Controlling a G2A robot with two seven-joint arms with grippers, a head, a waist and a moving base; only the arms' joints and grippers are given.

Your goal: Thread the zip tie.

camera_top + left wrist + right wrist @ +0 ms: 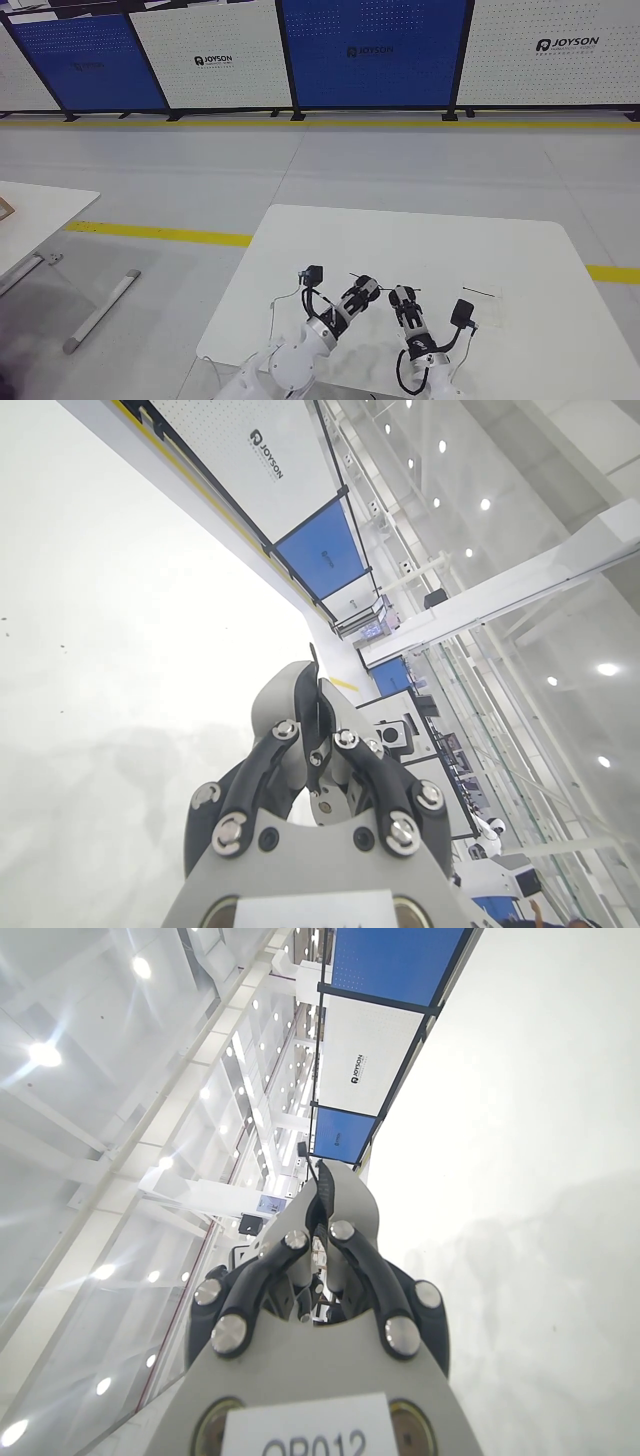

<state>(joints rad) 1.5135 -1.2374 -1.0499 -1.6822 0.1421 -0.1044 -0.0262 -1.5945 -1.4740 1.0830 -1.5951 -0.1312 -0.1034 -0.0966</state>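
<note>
left gripper (317,682) pinched shut on a thin black plastic zip tie (313,656), tip poking past the fingertips, right gripper (320,1190) clamped on its square-head end, both close together well above the white rectangular table (430,240), spare thin black strap (478,292) lying flat near the right arm

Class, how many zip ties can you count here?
2, perhaps 3. A loose zip tie lies on the table. A held zip tie pokes from the right gripper; the left gripper pinches a strap end, maybe the same tie.
</note>
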